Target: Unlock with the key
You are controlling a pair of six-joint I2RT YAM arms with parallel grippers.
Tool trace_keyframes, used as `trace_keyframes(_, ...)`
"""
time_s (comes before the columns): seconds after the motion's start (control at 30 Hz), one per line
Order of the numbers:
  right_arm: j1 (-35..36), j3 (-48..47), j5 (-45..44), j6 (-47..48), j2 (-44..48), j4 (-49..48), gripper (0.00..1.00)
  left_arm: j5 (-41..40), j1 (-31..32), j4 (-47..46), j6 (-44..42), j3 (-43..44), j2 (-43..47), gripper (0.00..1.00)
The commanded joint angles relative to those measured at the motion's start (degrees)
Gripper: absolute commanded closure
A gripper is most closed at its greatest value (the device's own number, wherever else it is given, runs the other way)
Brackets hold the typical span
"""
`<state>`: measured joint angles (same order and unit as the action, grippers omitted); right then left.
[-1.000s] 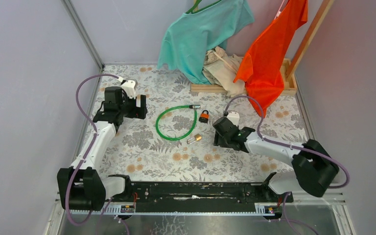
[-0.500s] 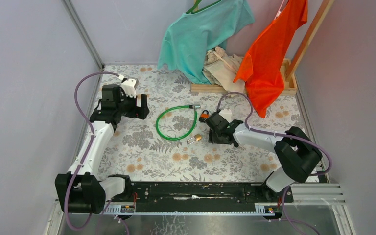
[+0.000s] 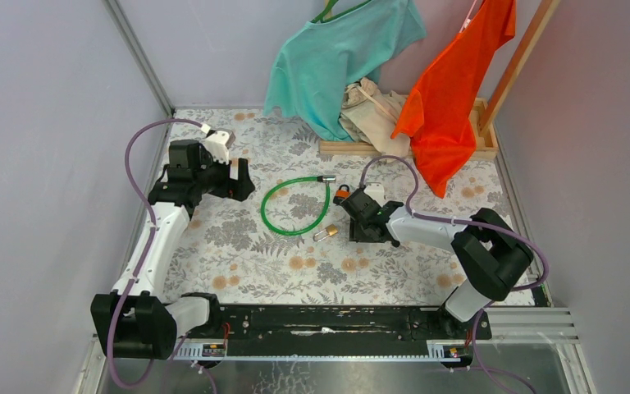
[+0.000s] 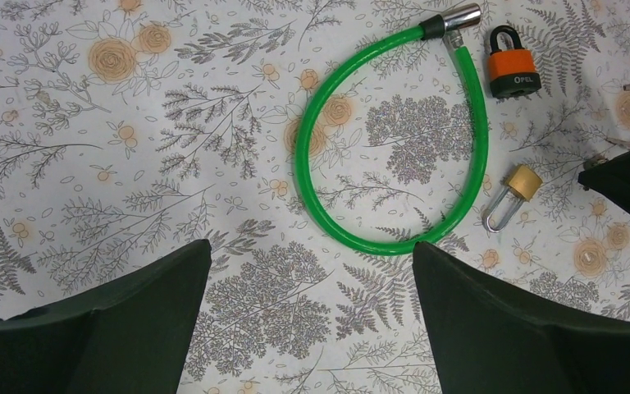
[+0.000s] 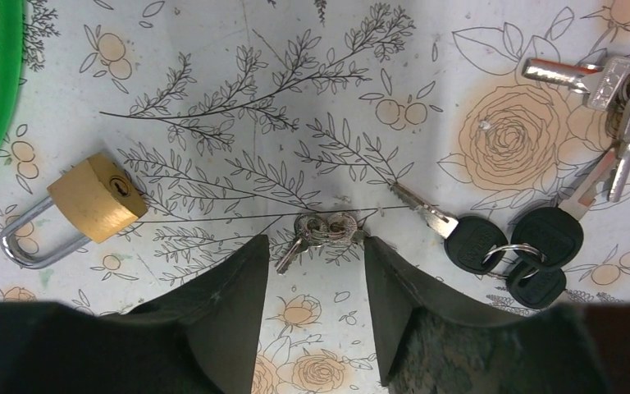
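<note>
The orange padlock (image 3: 342, 195) lies on the floral cloth right of the green cable's metal end; it also shows in the left wrist view (image 4: 513, 70). The black-headed keys (image 5: 476, 242) lie on a ring, just right of my right fingertips. My right gripper (image 5: 316, 246) is open and low over the cloth. Its tips stand either side of a small all-silver key pair (image 5: 321, 231). It holds nothing. In the top view it (image 3: 354, 220) sits just below the padlock. My left gripper (image 4: 312, 254) is open and empty, left of the cable loop.
A green cable lock (image 3: 295, 207) forms a loop mid-table. A small brass padlock (image 5: 90, 201) lies left of my right fingers. More silver keys (image 5: 615, 82) lie at the far right. Teal and orange shirts hang over a wooden base (image 3: 361, 148) at the back.
My right arm has moved slightly left and down, its gripper staying close to the padlocks. The left arm has barely moved.
</note>
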<state>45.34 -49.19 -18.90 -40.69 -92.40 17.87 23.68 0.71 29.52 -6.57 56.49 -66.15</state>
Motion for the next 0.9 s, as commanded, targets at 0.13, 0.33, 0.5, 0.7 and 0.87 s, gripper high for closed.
trace_keyframes(0.13, 0.36, -0.3, 2.93, 1.52, 1.34, -1.5, 0.55, 2.0, -0.35, 1.67, -0.61, 1.96, 1.35, 0.0)
trace_keyframes(0.33, 0.34, -1.23, 3.32, 1.92, 2.06, -0.64, 0.61, 2.69, -0.34, 1.67, -0.81, 1.84, 1.36, 0.0)
trace_keyframes(0.5, 0.32, -3.5, 3.75, 4.15, 2.49, 0.5, 0.61, 3.25, -0.33, 1.68, -1.13, 1.19, 1.4, 0.0)
trace_keyframes(0.7, 0.34, -5.74, 4.49, 6.41, 0.84, 1.19, 0.63, 4.03, -0.35, 1.97, -1.79, 1.16, 1.63, 0.0)
trace_keyframes(0.87, 0.36, -6.83, 4.35, 6.63, -0.73, 2.35, 0.66, 4.38, -0.29, 2.47, -1.96, 1.51, 1.7, 0.0)
